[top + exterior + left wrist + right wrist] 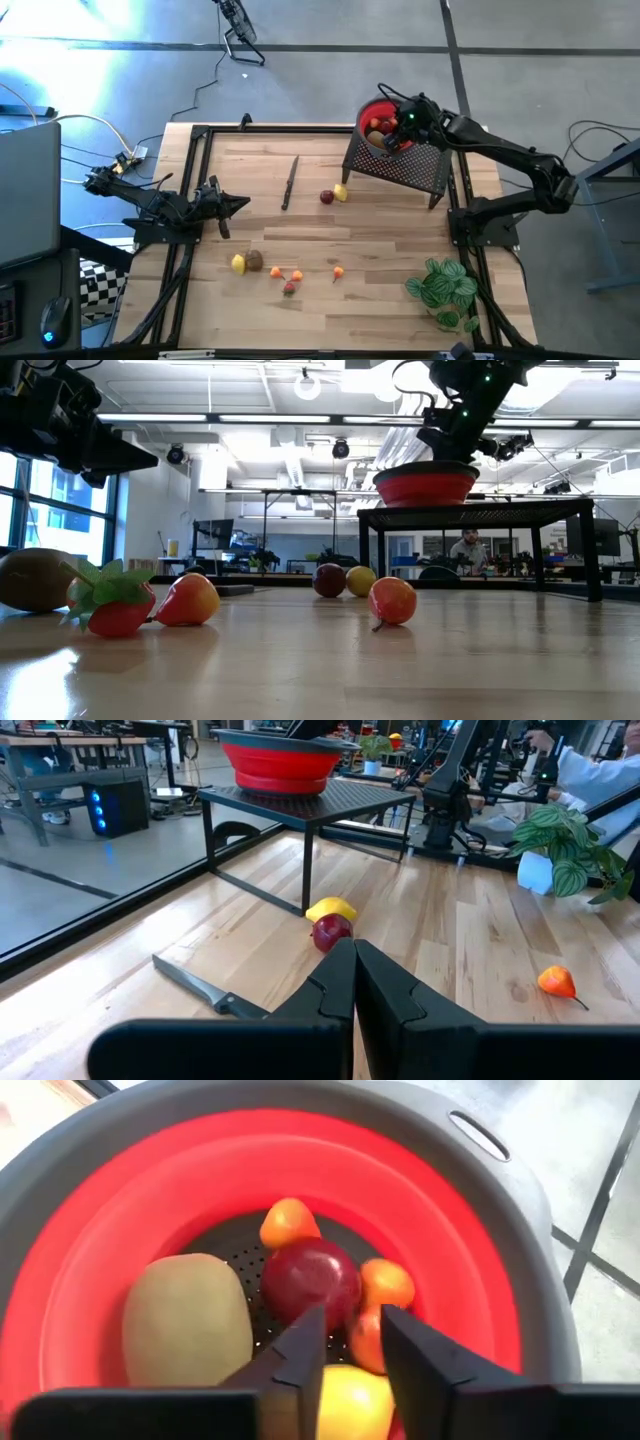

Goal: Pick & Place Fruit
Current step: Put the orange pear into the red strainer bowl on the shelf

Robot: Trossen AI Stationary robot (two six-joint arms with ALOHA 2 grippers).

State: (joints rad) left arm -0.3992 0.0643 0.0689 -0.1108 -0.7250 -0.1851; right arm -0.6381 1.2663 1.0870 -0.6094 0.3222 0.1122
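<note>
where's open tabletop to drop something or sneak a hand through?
Free: the strip between the knife and the left claw, and the stretch from the red and yellow pair to the plant. Crowded: the front cluster of fruit, and the red bowl on the black stand, right claw over it.

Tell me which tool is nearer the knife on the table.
Left. The left tool hangs just beside the knife, near the table's left edge. The right tool is far off, over the red bowl on the black stand.
</note>
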